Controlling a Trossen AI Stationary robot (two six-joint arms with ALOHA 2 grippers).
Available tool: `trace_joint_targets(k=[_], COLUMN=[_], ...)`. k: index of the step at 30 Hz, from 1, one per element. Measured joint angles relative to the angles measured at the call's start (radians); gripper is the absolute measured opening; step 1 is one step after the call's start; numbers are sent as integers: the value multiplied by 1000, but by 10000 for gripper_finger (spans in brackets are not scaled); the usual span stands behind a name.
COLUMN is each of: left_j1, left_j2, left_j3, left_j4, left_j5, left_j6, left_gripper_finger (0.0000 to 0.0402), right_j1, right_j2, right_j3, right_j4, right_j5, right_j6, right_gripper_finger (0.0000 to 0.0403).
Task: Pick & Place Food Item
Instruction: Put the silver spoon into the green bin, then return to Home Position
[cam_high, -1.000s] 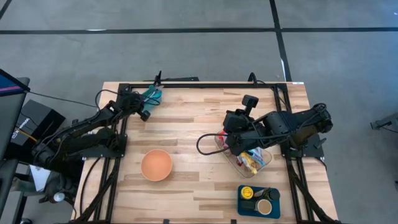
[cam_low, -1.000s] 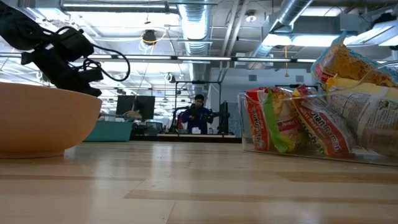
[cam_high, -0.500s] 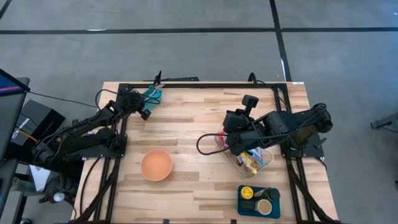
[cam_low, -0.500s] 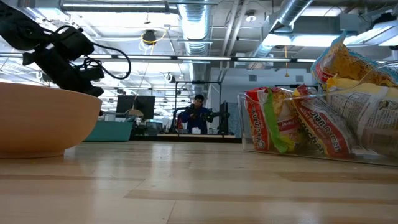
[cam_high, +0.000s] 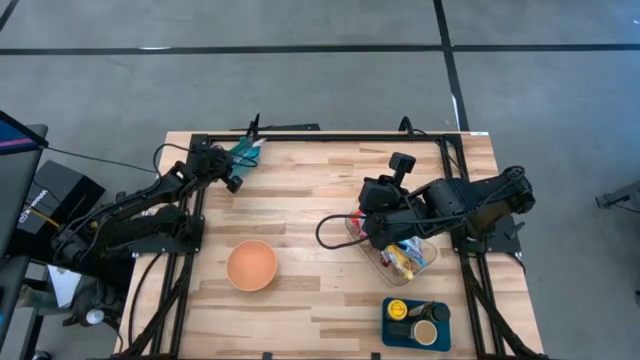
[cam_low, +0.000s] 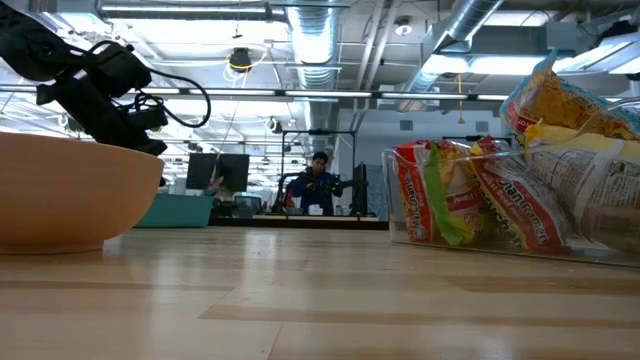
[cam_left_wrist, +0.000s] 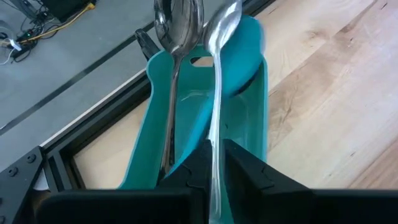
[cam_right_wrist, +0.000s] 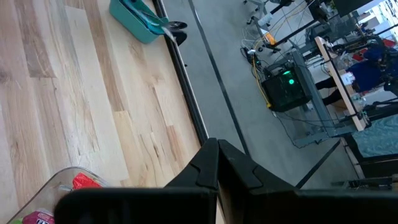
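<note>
1. At the table's far-left corner, the left gripper (cam_left_wrist: 214, 165) clamps narrowly on a spoon's (cam_left_wrist: 216, 74) thin handle above a teal cutlery tray (cam_left_wrist: 249, 118).
2. The spoon's long axis runs straight out from the fingers, bowl pointing away over the tray's far end; a second spoon (cam_left_wrist: 177, 37) lies alongside it in the tray.
3. The right gripper (cam_right_wrist: 214, 165), fingers pressed together and empty, hangs above the clear bin of food packets (cam_high: 405, 258).
4. Packet labels are hard to read from overhead; they appear to be noodles.
5. An orange bowl (cam_high: 251, 265) sits front-left of centre.

bowl (cam_high: 251, 265) left of packet bin (cam_high: 424, 262), tray (cam_high: 416, 322) nearer
</note>
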Motion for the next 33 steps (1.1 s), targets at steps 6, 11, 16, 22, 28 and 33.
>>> trace_joint_targets(k=[6,11,16,22,28,33], left_j1=[0,0,0,0,0,0], left_j2=[0,-1,-14,-56,-95,-124], left_j3=[0,0,0,0,0,0], left_j4=[-5,-5,-4,3,100,279], left_j5=[0,1,1,79,233,367], left_j6=[0,-36,-98,-126,-280,-451], left_gripper_finger=[45,51,44,25,3,1], right_j1=[0,0,0,0,0,0], right_j2=[0,0,0,0,0,0], right_j3=[0,0,0,0,0,0], right_j4=[0,1,1,1,1,1], right_j5=[0,0,0,0,0,0], right_j6=[0,0,0,0,1,1], right_gripper_finger=[0,0,0,0,0,0])
